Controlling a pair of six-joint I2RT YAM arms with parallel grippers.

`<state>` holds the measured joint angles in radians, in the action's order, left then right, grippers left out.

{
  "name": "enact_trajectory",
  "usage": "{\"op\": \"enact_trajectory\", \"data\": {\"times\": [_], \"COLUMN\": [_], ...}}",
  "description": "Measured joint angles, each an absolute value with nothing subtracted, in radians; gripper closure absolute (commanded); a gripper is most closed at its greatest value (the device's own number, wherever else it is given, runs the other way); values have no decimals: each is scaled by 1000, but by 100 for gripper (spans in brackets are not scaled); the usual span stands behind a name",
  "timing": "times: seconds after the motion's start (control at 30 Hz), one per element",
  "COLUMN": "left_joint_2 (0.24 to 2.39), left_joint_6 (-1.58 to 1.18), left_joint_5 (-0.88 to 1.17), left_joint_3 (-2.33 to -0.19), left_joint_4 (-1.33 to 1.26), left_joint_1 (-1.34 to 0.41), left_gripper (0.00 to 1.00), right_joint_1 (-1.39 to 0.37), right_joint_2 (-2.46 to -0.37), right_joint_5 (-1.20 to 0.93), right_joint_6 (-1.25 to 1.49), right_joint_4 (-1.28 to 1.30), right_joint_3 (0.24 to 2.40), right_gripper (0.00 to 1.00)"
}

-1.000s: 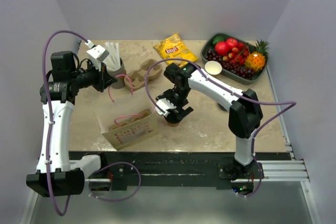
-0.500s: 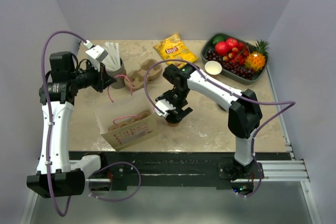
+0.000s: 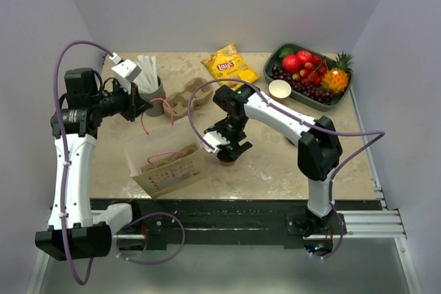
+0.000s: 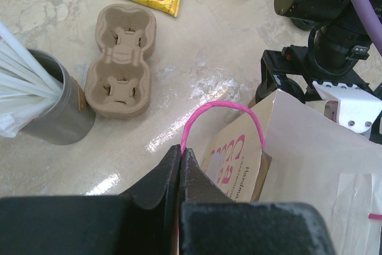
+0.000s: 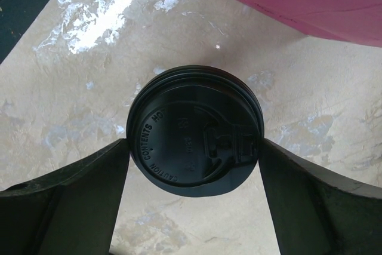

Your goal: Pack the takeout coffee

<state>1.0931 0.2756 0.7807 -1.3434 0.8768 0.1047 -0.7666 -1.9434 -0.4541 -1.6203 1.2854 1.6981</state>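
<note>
The right gripper [image 5: 194, 153] hangs straight over the takeout coffee [image 5: 196, 128]. Its jaws are wide, one finger at each side of the black lid, not visibly clamped. The cup stands upright on the table [image 5: 71, 76], right beneath this arm. Just beyond, toward the left arm, the paper bag [image 4: 310, 147] gapes, its pink handle [image 4: 224, 107] pinched in the closed left gripper [image 4: 180, 168].

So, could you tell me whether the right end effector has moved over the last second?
No, the right end effector has stayed in place, over the takeout coffee.
</note>
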Motion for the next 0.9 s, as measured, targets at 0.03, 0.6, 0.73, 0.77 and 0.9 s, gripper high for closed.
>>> {"op": "enact_trajectory", "data": {"times": [0.03,0.6,0.73,0.77,0.9], "left_joint_2": [1093,1093,1093,1093,1093], "left_joint_6": [275,270,268,268,268], "left_joint_5": [781,785,788,789,789], "left_joint_3": [-1343,-1328,-1327,-1327,-1327], "left_joint_4": [877,876,875,875,875], "left_joint_1": [105,105,105,105,105], "left_gripper": [100,100,100,100,100], "right_joint_1": [-767,-768,-772,-773,-773], "right_joint_2": [-1943,-1943,-1942,-1942,-1942], "right_joint_5": [-454,-450,-442,-440,-437], "right_joint_6": [-1617,-1573,-1562,-1559,-1545], "right_joint_4": [1286,1275,1270,1269,1267], "right_joint_3": [1699,1701,1699,1699,1700], "right_gripper": [14,19,26,27,29]}}
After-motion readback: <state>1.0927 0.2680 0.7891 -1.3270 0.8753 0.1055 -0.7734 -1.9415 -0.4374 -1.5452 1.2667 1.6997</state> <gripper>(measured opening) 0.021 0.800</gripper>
